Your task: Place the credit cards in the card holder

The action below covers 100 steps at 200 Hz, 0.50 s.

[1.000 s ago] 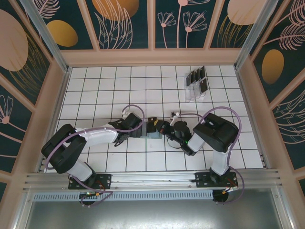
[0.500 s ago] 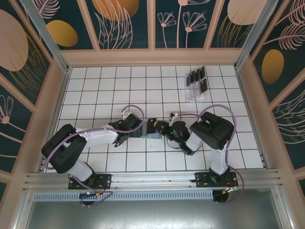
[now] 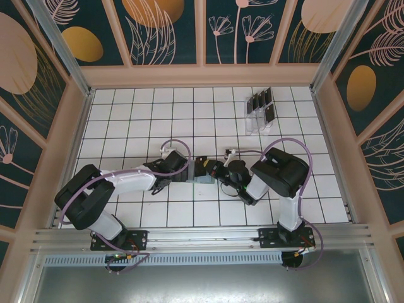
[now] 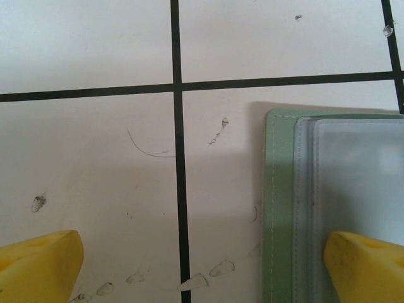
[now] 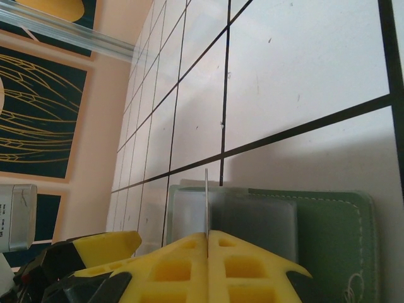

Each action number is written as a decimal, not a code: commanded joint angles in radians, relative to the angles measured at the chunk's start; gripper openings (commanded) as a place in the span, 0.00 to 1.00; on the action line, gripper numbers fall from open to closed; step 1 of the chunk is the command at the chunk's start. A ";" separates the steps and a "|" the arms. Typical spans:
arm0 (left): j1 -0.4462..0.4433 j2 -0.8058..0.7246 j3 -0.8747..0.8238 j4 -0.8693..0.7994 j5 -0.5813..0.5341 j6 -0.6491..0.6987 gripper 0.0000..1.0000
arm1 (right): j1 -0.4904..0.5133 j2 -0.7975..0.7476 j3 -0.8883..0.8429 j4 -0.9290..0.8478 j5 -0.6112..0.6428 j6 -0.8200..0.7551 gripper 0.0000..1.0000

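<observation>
Right wrist view: right tool clamps a credit card edge-on, upright above the flat card holder. Left tool is spread apart.

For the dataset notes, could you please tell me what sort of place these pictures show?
Probably a staged robot test booth, not a real room: a white tiled table walled by floral printed panels, with an aluminium rail bearing the left arm and right arm.

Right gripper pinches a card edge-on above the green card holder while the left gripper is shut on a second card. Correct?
Not quite: the left gripper is open and holds nothing, its jaws straddling the edge of the card holder, as the left wrist view shows. The right gripper does pinch a card.
</observation>
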 commanded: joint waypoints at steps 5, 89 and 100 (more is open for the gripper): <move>-0.010 0.003 -0.053 -0.095 0.007 -0.008 0.99 | -0.004 -0.042 -0.020 0.031 0.029 -0.008 0.00; -0.018 -0.009 -0.083 -0.091 0.021 -0.041 0.98 | -0.001 -0.056 0.001 0.019 0.021 -0.004 0.00; -0.019 -0.009 -0.085 -0.090 0.020 -0.044 0.98 | -0.001 -0.049 0.005 0.019 0.021 -0.004 0.00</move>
